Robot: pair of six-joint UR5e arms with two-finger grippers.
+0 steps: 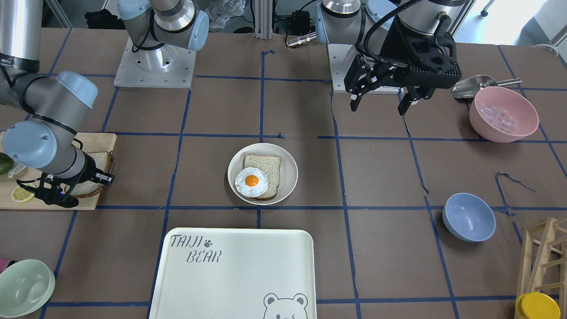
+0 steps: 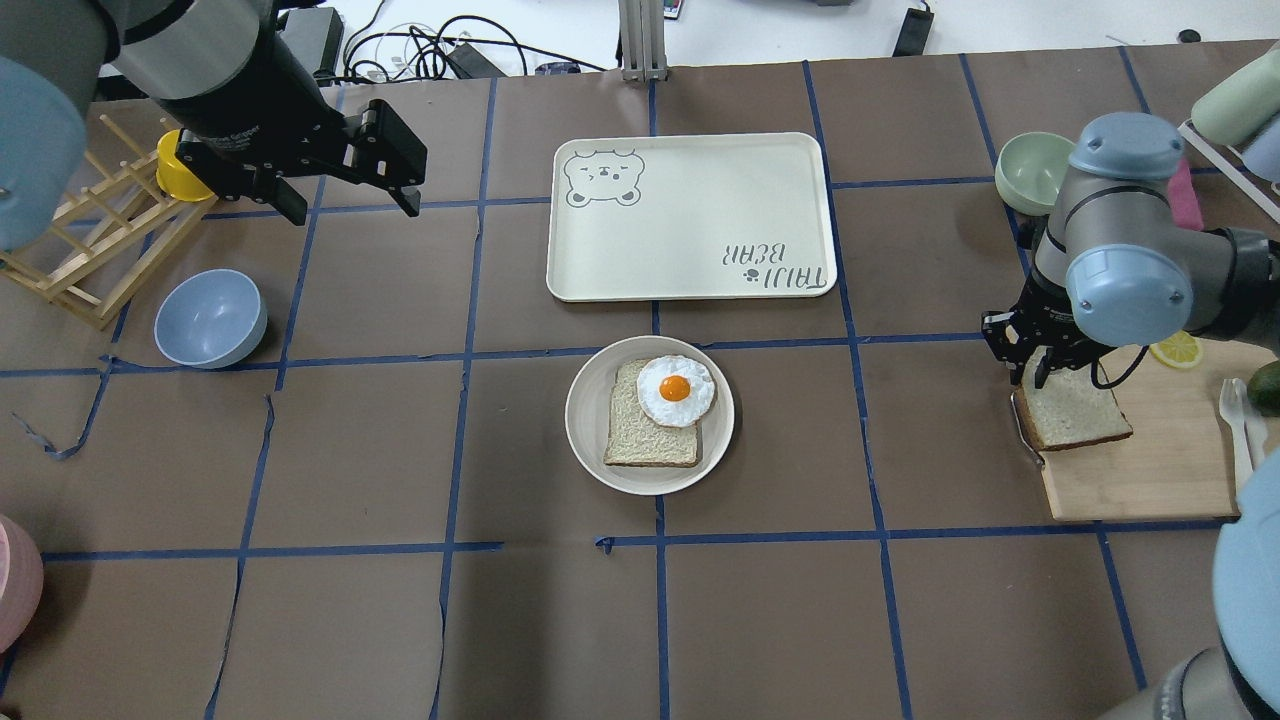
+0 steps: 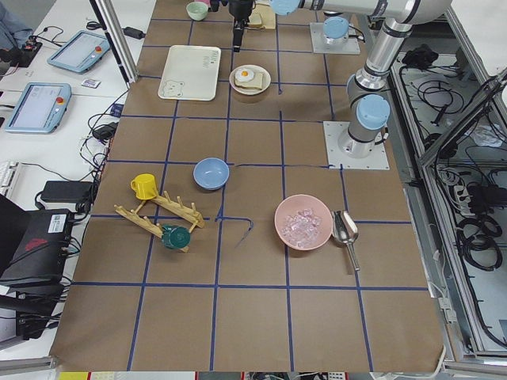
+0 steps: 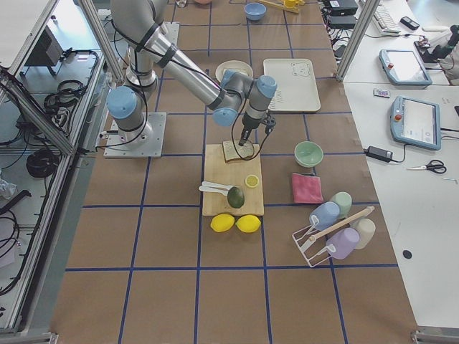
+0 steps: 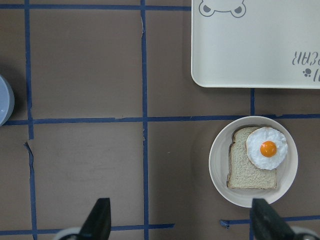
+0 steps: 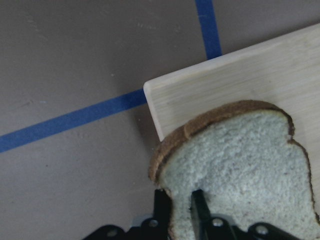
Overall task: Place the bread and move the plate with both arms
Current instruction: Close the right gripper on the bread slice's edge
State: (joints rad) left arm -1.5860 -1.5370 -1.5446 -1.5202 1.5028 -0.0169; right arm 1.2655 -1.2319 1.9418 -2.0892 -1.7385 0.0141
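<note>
The bread, a slice with a dark brown crust, lies at the left end of a wooden cutting board on the table's right. My right gripper is closing on its edge; in the right wrist view the fingers are on both sides of the bread's edge. The plate sits mid-table and holds a smaller, paler slice with a fried egg on it. My left gripper is open and empty, high above the table's left half, with the plate in its view.
A cream bear-print tray lies just beyond the plate. A blue bowl and a wooden rack stand at the left. A green bowl is beyond the board. A lemon slice and a fork lie on the board.
</note>
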